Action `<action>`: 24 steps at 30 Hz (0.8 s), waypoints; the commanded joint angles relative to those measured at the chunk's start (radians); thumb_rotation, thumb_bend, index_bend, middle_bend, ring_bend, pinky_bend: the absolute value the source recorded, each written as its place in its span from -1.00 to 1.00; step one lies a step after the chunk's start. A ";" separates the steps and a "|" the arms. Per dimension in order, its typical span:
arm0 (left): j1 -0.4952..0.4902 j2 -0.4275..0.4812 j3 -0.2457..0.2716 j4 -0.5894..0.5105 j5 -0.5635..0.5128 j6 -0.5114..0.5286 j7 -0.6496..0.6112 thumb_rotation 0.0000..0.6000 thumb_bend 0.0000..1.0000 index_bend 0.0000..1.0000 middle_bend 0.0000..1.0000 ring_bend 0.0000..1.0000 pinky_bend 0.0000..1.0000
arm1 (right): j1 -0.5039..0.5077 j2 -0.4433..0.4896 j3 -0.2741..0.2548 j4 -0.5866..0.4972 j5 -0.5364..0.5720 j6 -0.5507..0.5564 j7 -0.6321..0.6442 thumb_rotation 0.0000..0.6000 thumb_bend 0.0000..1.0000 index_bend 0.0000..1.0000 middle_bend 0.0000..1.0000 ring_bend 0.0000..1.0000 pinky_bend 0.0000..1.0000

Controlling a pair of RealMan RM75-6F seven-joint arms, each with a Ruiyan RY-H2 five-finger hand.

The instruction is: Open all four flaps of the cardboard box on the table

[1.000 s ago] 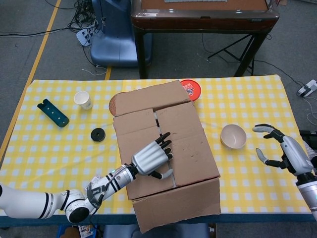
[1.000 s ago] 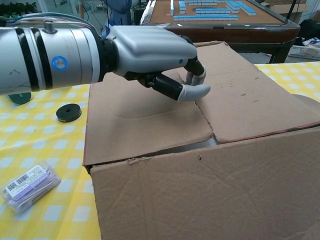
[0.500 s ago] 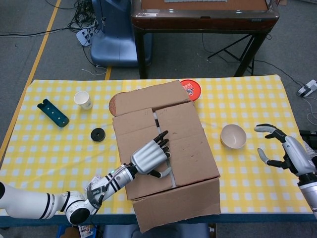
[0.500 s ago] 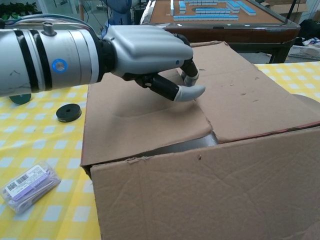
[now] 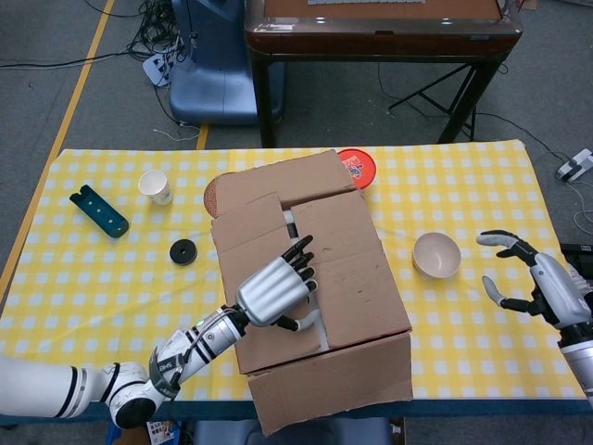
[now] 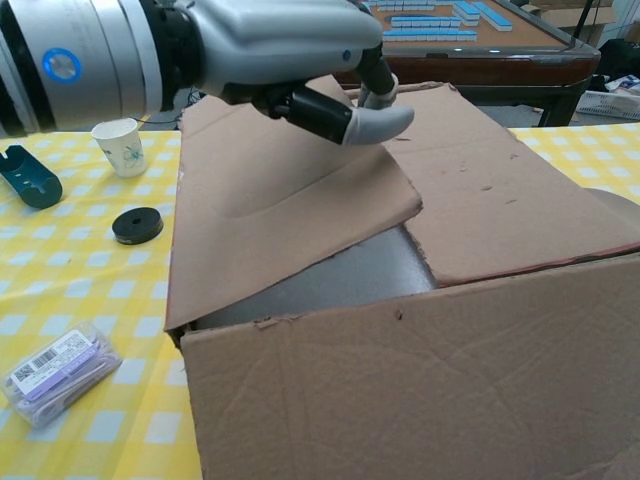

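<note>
The cardboard box (image 5: 315, 371) stands mid-table. My left hand (image 5: 276, 295) reaches over its top, fingers (image 6: 378, 118) hooked on the inner edge of the left top flap (image 6: 270, 210). That flap is raised at a slant, with a dark gap beneath it. The right top flap (image 5: 357, 269) lies flat and shut. The far flap (image 5: 278, 181) is folded back away from the box. My right hand (image 5: 526, 280) hovers at the table's right edge, fingers spread, holding nothing. The chest view does not show it.
A tan bowl (image 5: 435, 254) sits between the box and my right hand. Behind the box lies a red plate (image 5: 357, 167). To the left are a paper cup (image 5: 155, 186), a teal holder (image 5: 98, 210) and a black disc (image 5: 183, 251). A wrapped packet (image 6: 60, 372) lies near the front left.
My left hand has risen and drawn the left top flap up with it, opening a dark gap over the box's inside. The right hand has barely moved.
</note>
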 commanded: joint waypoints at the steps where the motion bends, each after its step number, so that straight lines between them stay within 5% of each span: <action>1: 0.011 0.051 -0.006 -0.043 0.004 0.019 0.014 -0.88 -0.11 0.33 -0.13 -0.60 -1.00 | 0.000 -0.001 0.001 0.000 -0.002 0.000 0.002 1.00 -0.26 -0.51 -0.62 -0.67 -0.50; 24: 0.107 0.353 0.036 -0.154 0.118 0.024 -0.026 -0.88 -0.11 0.33 -0.13 -0.60 -1.00 | 0.007 0.031 0.024 -0.041 -0.003 0.005 -0.010 1.00 -0.28 -0.55 -0.62 -0.67 -0.50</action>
